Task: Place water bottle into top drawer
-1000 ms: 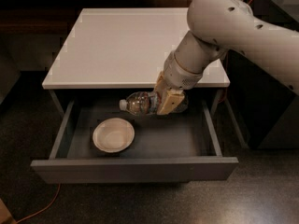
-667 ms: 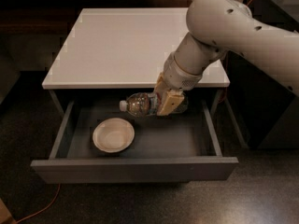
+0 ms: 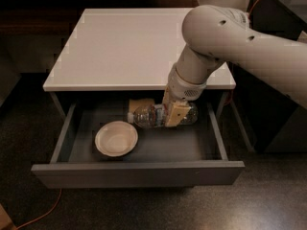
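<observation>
One gripper point(image 3: 164, 113), fingers pinching water bottle point(image 3: 145, 117) held sideways inside open top drawer point(image 3: 139, 174), just right of bowl point(image 3: 116, 138).

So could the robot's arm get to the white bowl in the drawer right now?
Probably it could reach: the top drawer is open, nothing covers the bowl, and the end effector hangs near it. But it is gripping the water bottle, so it couldn't grab the bowl yet.

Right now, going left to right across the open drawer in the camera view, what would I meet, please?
Round white bowl, then clear crinkled plastic water bottle, with the gripper and its jaws shut around its right half.
</observation>
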Controlling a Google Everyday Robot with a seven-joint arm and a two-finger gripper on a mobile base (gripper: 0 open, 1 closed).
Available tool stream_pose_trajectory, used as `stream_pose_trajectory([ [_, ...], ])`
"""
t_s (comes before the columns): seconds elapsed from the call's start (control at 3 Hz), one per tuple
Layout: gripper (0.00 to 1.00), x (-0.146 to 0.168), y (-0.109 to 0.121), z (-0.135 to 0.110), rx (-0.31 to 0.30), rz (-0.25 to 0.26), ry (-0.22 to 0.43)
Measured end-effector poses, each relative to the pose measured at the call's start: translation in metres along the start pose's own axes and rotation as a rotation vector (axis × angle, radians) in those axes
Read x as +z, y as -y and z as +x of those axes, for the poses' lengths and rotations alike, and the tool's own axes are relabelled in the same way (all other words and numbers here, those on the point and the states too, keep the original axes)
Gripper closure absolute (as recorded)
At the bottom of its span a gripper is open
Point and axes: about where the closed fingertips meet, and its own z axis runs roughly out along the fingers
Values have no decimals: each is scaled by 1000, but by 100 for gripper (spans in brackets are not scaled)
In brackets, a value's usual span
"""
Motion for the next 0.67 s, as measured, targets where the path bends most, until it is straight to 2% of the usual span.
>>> stream_pose_trajectory([
  [0.67, 100, 36, -25, 26, 116, -11, -132],
])
